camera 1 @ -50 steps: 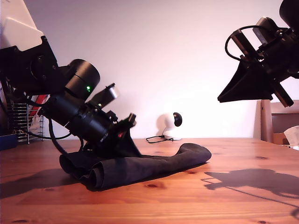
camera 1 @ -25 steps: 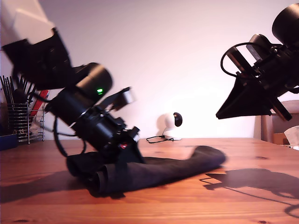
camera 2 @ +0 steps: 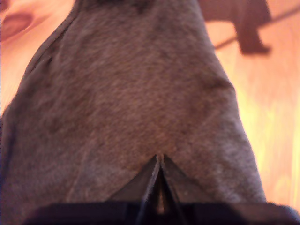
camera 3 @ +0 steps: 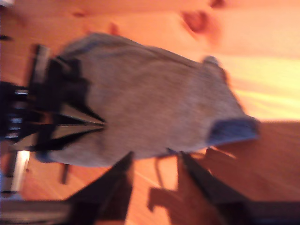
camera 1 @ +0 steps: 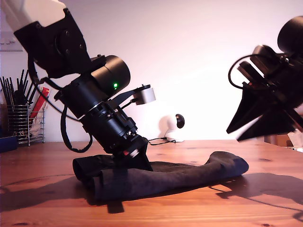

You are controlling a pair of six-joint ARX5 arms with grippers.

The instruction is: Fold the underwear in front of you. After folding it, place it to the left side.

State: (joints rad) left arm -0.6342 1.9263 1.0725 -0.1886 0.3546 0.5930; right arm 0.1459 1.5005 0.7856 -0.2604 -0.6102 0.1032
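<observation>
Underwear (camera 1: 165,175) lay rumpled along the desk (camera 1: 199,208) in the exterior view, my first gripper (camera 1: 137,158) pressed onto its rolled end, bare wood in front. First wrist view: jaws pinched together on the cloth (camera 2: 140,93). Second wrist view: my second gripper (camera 3: 154,161) hung spread above the garment's edge.

Wooden table (camera 1: 199,208), utensil rack (camera 1: 21,124), white camera (camera 1: 171,126)

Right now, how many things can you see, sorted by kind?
Pincers: 2, my first pincer shut on the underwear, my second pincer open in the air
Underwear: 1
Table: 1
White round gadget at the back: 1
Wire rack of utensils: 1
Total: 6
</observation>
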